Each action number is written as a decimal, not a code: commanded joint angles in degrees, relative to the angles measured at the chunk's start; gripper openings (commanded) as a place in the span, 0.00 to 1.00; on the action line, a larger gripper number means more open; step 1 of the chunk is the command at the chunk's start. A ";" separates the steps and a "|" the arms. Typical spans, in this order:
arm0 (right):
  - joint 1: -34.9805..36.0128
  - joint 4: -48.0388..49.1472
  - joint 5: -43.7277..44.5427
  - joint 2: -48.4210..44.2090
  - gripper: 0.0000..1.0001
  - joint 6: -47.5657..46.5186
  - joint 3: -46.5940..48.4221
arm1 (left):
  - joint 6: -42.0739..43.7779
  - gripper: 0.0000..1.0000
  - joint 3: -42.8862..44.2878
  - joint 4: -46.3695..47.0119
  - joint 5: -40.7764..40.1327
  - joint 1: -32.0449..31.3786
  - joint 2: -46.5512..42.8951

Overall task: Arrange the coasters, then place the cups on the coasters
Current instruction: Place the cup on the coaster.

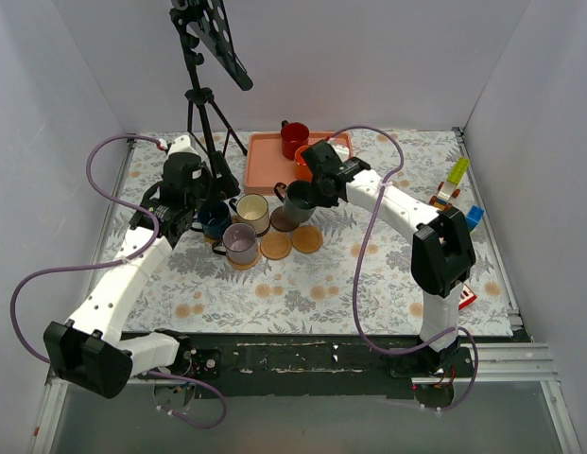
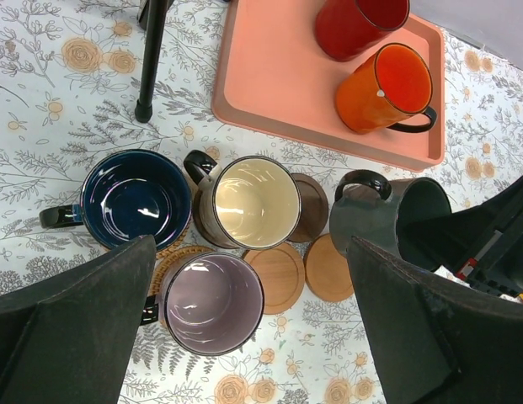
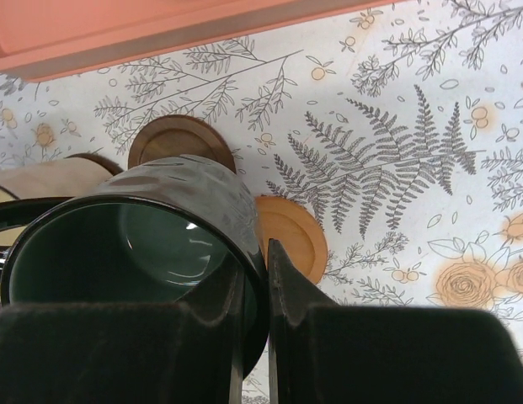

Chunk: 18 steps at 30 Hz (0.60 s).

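My right gripper (image 3: 257, 286) is shut on the rim of the dark green cup (image 3: 118, 252), one finger inside and one outside. It holds the cup (image 1: 298, 200) beside a dark brown coaster (image 3: 181, 143) and a tan coaster (image 3: 290, 236). My left gripper (image 2: 253, 332) hangs open above the grey-lilac cup (image 2: 212, 303), which sits on a woven coaster (image 2: 173, 259). The navy cup (image 2: 135, 199) and cream cup (image 2: 248, 202) stand behind it. Two tan coasters (image 2: 278, 276) (image 2: 330, 268) lie bare. The red cup (image 2: 358, 25) and orange cup (image 2: 383, 88) stand in the pink tray (image 2: 269, 76).
A black tripod (image 1: 200, 104) stands at the back left, one foot (image 2: 143, 109) near the navy cup. Small coloured blocks (image 1: 458, 180) lie at the right edge, and a red and white item (image 1: 466, 296) sits by the right arm's base.
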 commanded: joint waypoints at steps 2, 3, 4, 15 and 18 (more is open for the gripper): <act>0.57 2.16 2.86 0.30 0.01 8.76 3.29 | 0.68 0.98 -0.34 -0.40 -1.94 0.26 -2.38; 0.66 1.81 2.77 0.91 0.01 9.55 3.46 | 0.68 0.98 -0.60 -0.31 -2.03 0.17 -2.38; 0.83 1.02 2.85 1.70 0.01 10.69 3.98 | 0.68 0.98 -0.69 -0.22 -2.11 0.08 -2.29; 2.24 -3.63 4.34 9.09 0.01 12.72 12.06 | 1.47 0.98 -1.39 -0.57 -3.78 -1.50 -2.55; 2.41 -6.36 4.61 10.85 0.01 13.42 14.70 | 1.56 0.98 -1.57 -0.40 -3.87 -1.50 -2.47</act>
